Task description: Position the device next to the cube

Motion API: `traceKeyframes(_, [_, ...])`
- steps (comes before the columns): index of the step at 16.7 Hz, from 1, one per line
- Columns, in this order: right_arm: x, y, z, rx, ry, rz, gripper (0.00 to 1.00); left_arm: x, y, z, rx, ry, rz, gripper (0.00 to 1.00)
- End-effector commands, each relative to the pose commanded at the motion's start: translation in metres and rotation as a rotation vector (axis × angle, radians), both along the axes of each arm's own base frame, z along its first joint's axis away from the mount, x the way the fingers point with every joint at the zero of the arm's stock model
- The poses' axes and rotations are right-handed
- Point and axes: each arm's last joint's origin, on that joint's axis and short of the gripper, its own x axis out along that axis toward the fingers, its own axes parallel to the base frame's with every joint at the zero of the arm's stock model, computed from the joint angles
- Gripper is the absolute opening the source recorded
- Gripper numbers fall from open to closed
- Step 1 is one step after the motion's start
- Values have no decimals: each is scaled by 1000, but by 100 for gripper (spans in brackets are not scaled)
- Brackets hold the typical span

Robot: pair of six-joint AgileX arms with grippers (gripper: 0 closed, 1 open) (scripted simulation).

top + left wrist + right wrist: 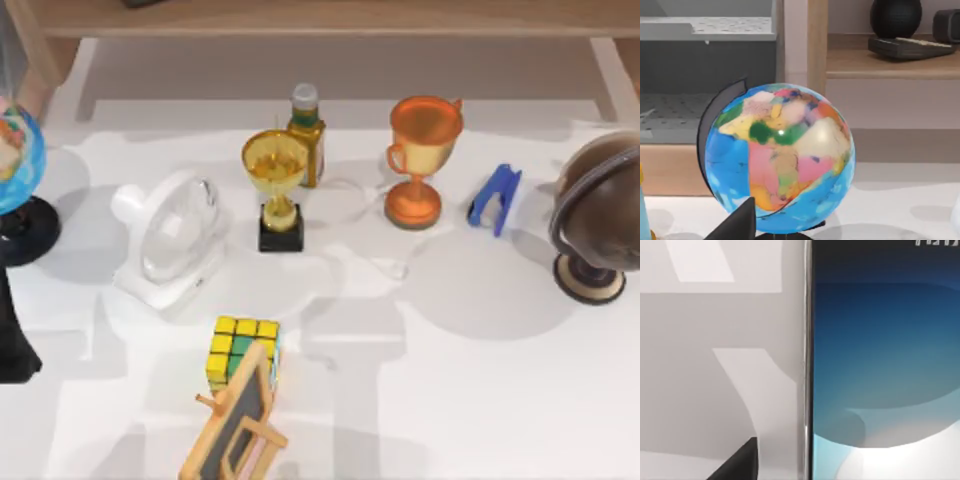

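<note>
Device lies flat on table.

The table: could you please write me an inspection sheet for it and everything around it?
Surface: white table, with soft shadows.
Job's things: cube near the front, left of centre, close against the chalkboard easel. Device lies screen up on a white surface; its distance from the cube cannot be told.
Clutter: white fan, gold trophy, bottle, orange trophy, blue stapler, brown globe, colourful globe.
Grippers: right gripper is close above the device; left gripper faces the colourful globe at the table's left.
Cables: nothing seen.
Surroundings: wooden shelf behind the table.
</note>
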Motion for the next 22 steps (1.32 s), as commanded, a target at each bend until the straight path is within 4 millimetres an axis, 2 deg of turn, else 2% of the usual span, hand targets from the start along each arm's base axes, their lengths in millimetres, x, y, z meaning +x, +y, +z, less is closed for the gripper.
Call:
traceKeyframes(1, [0, 0, 0, 0, 0, 0, 100, 0, 0, 0, 0, 0, 0, 100])
traceKeyframes(14, [0, 0, 0, 0, 0, 0, 2, 0, 0, 0, 0, 0, 0, 100])
traceKeyframes(22, [0, 0, 0, 0, 0, 0, 0, 0, 0, 0, 0, 0, 0, 100])
